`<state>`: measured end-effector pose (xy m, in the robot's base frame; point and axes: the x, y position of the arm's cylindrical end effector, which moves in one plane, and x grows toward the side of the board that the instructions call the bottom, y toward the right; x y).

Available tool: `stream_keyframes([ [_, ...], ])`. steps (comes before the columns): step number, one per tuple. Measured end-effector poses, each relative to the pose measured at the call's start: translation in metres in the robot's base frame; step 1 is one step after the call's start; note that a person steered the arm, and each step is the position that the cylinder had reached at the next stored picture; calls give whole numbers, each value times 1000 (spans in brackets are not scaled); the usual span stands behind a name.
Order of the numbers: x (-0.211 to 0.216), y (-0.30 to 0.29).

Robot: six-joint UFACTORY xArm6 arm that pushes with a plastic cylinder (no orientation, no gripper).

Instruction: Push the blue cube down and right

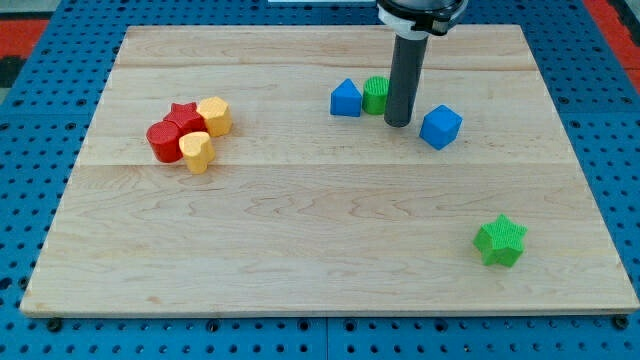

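My tip (397, 123) sits on the board (300, 260) in the upper right area, just left of the blue cube (441, 127), small gap btwn them, not touching as far as I can tell. No jaws on this rig, just a straight rod, so nothing to spread or pinch.

Cube is turned a bit, a corner facing roughly toward the view's bottom. Right behind the rod, to the view's left, a green block (376, 94), partly hidden, shape unclear; next to it a blue block (346, 99) w/ a peaked top, not the target. Green star (500, 241) lies well apart at lower right. Far left: cluster of red star (183, 119), red block (163, 141) and two yellow blocks (214, 116) (198, 151), all touching or nearly, irrelevant here.

Handling, my guess: cube looks small, light, rigid plastic, will slide easy on smooth wood. No grasp possible; contact point is what matters. To send it down and right, tip should meet its upper-left side, near the face centre. Since the cube is rotated, an off-centre push will prob spin it or let it slip off the rod. Tip is now more left than above, so a straight push goes mostly right; better shift slightly toward the view's top first. Path toward lower right looks open till the green star.
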<state>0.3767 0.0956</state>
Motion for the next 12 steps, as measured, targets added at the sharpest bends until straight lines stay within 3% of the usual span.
stream_keyframes([
  [1, 2, 18],
  [2, 33, 31],
  [5, 39, 39],
  [7, -17, 38],
  [8, 20, 97],
  [9, 55, 86],
  [10, 54, 82],
  [12, 56, -11],
])
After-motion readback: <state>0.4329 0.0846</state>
